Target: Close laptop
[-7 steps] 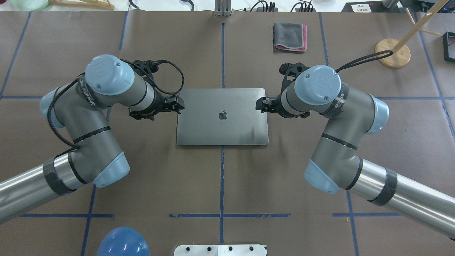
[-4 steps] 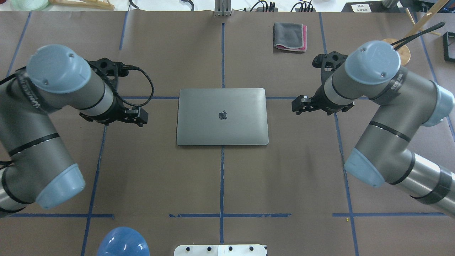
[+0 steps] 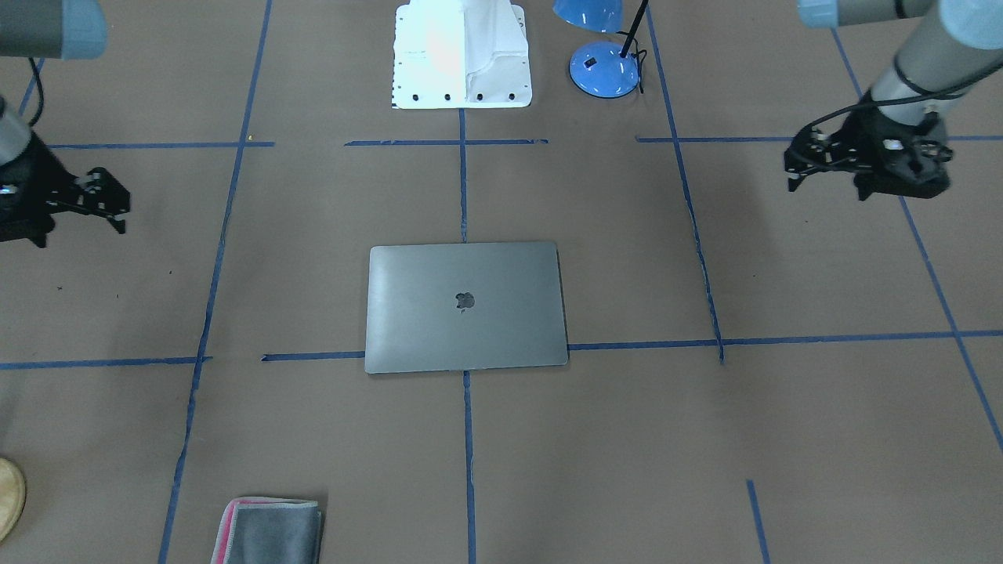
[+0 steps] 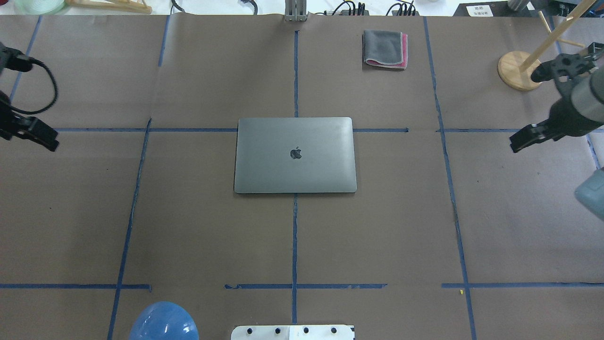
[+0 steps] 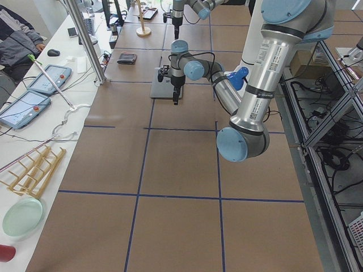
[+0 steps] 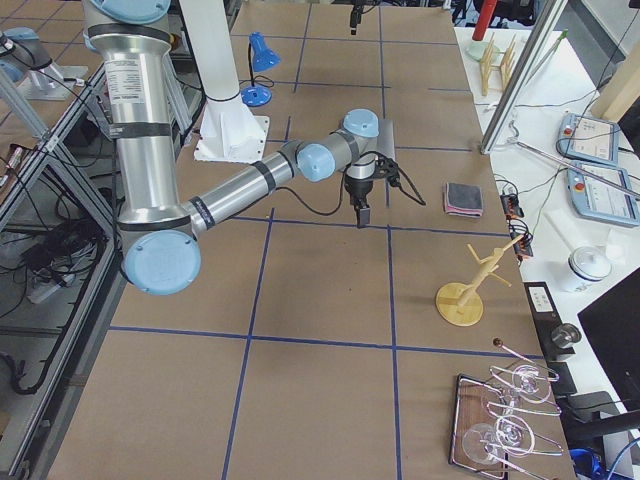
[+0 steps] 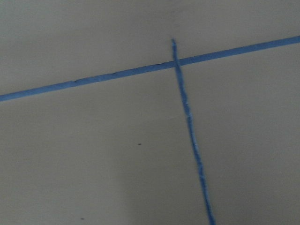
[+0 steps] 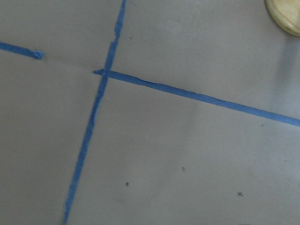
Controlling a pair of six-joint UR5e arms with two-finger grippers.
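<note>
The laptop (image 4: 295, 170) lies shut and flat at the table's middle, lid up with the dark apple logo showing; it also shows in the front view (image 3: 466, 337). My left gripper (image 4: 49, 144) hangs at the far left edge of the overhead view, well clear of the laptop, and is wide open and empty. It shows at the right of the front view (image 3: 791, 172). My right gripper (image 4: 514, 146) hangs at the far right, also clear of the laptop, and is wide open and empty (image 3: 117, 211). Both wrist views show bare mat and blue tape, and the right one also the edge of the wooden stand's base.
A folded grey cloth with a pink edge (image 4: 384, 47) lies at the back right. A wooden stand (image 4: 519, 71) is at the far right back. A blue lamp (image 4: 163, 323) and a white base plate (image 4: 292, 332) sit at the near edge.
Both arms have drawn back outward from the laptop's side edges to the table's far left and right. The laptop has stayed shut and has not moved.
</note>
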